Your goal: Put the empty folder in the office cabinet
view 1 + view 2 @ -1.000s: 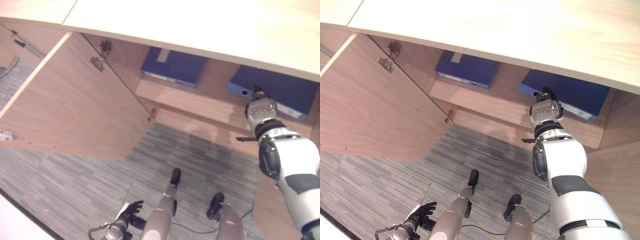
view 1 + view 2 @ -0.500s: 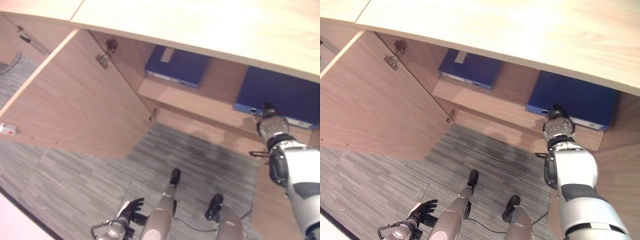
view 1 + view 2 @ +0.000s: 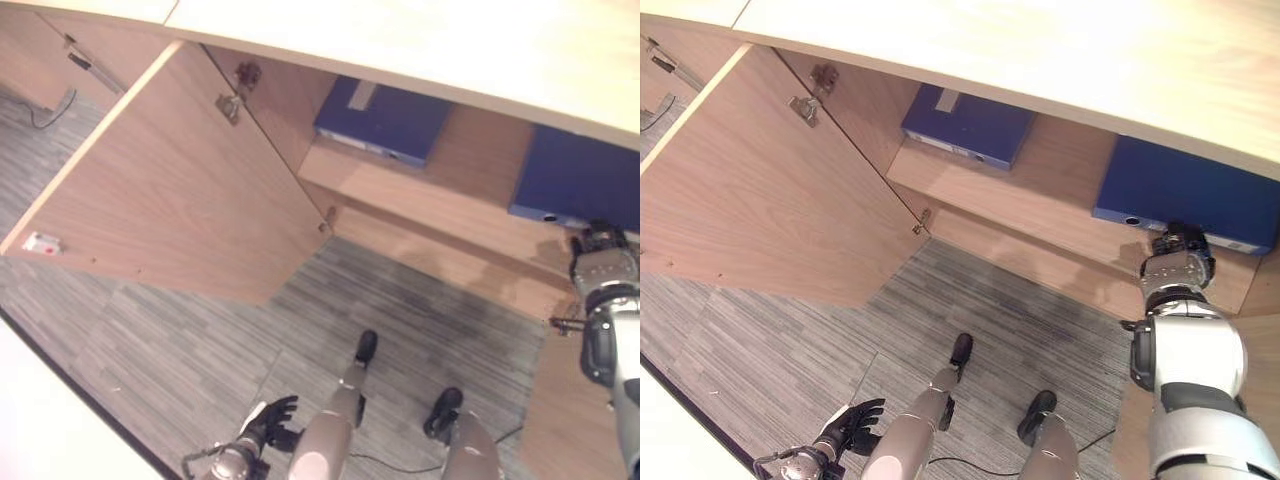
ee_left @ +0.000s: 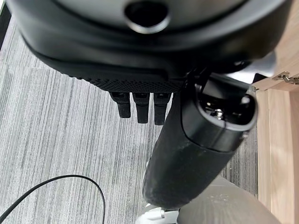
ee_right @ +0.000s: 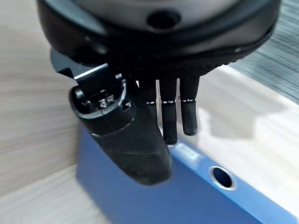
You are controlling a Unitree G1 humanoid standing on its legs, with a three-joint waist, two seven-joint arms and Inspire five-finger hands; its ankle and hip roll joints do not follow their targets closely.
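The folder (image 3: 1185,195), a blue ring binder, lies flat on the cabinet shelf (image 3: 1060,215) toward the right end, its spine edge facing out over the shelf's front. Being empty, it should be light, and its board covers look stiff enough to keep their shape under a push; the plastic skin is smooth and probably slides easily on the wood, so a nudge at the spine would send it further in, while a lift would call for a pinch across the spine edge or a finger hooked in the round finger hole (image 5: 222,178). The right hand (image 3: 1180,262) is at that front edge with its fingers (image 5: 169,123) straight and relaxed, tips at or just above the spine beside the hole, the thumb alongside and nothing gripped; I cannot tell whether they press on the cover or are just clear of it. A second blue folder (image 3: 968,125) lies further left on the same shelf, well apart from the first. The cabinet door (image 3: 770,190) stands swung wide open on the left, under the pale counter (image 3: 1040,50) that tops the cabinet. The left hand (image 3: 268,425) hangs low above the grey carpet (image 3: 180,350), fingers loosely spread and holding nothing. The head views give the whole layout of shelf, both folders and door, but show the right hand's fingers only small and blurry; the right wrist view shows those fingertips against the spine, and the finger hole close up.
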